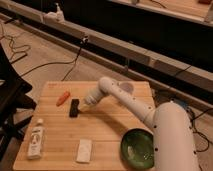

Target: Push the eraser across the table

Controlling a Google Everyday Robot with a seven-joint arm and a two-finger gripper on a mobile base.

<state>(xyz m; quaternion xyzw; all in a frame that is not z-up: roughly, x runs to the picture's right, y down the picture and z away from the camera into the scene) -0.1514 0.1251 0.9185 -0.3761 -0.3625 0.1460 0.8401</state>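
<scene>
The eraser (74,107) is a small black block lying on the light wooden table (107,132), left of centre and just right of an orange carrot-like object (62,98). My white arm reaches in from the lower right across the table. My gripper (85,105) is at the arm's end, low over the tabletop, right beside the eraser's right side.
A white flat pad (84,150) lies near the front edge. A white bottle (35,139) lies at the front left. A green bowl (137,148) stands at the front right, beside my arm's base. A white cup (126,89) is at the back.
</scene>
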